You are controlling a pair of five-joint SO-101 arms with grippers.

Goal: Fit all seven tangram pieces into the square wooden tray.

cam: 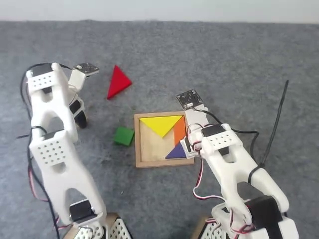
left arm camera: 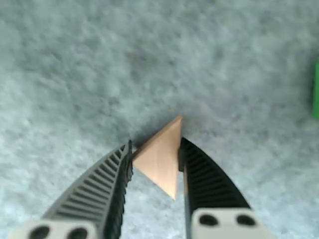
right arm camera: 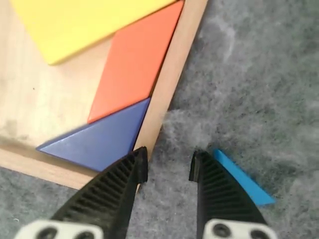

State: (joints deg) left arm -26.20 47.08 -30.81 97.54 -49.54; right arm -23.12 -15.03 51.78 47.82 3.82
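Three of seven pieces seated, four still out.
Tray (cam: 137, 144), between the arms, holds yellow triangle (cam: 160, 124), orange piece (cam: 180, 132) and navy triangle (cam: 175, 152). Red triangle (cam: 118, 82) and green square (cam: 123, 136) lie loose. Left gripper (left arm camera: 155, 146) clamps tan triangle (left arm camera: 159, 159). Right gripper (right arm camera: 168, 159) is narrowly open and empty, beside cyan piece (right arm camera: 244, 181).

Tray (cam: 162, 163) sits around the middle of the surface. Inside it, the big triangle (cam: 160, 124) is along the far side, the parallelogram (cam: 180, 131) down the right side and the small triangle (cam: 176, 152) in the near-right corner. Square piece (cam: 123, 136) is just left of the tray, with a loose triangle (cam: 118, 82) well behind it, toward the far-left.
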